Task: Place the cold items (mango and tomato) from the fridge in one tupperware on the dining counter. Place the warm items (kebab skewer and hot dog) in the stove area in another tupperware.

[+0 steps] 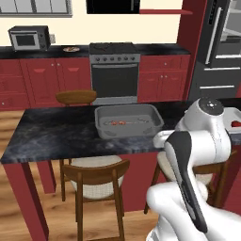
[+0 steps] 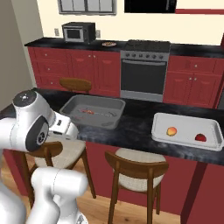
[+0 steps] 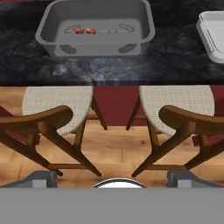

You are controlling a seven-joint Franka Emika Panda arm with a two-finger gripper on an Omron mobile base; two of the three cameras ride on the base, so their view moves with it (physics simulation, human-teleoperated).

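The kebab skewer lies flat on the floor of the grey tupperware on the dining counter, and the mango and the tomato sit apart from each other in the white tupperware further to the right on the same counter. So, by my judgement, three of the four items are already placed and the hot dog is the one left; a small plate with something on it stands on the back counter between the microwave and the stove, but it is too small to tell what it holds. A hot dog is probably light, soft and rounded, so I think it can slip or be squeezed, and it is best to take it across its middle with a gentle closing. The skewer is a thin stiff rod with small red pieces near one end. Both tubs are smooth plastic with rounded corners and a raised rim, and the counter is dark marbled stone. The gripper hangs over the two wooden stools with woven pale seats, its fingertips standing fully apart, and it holds nothing.
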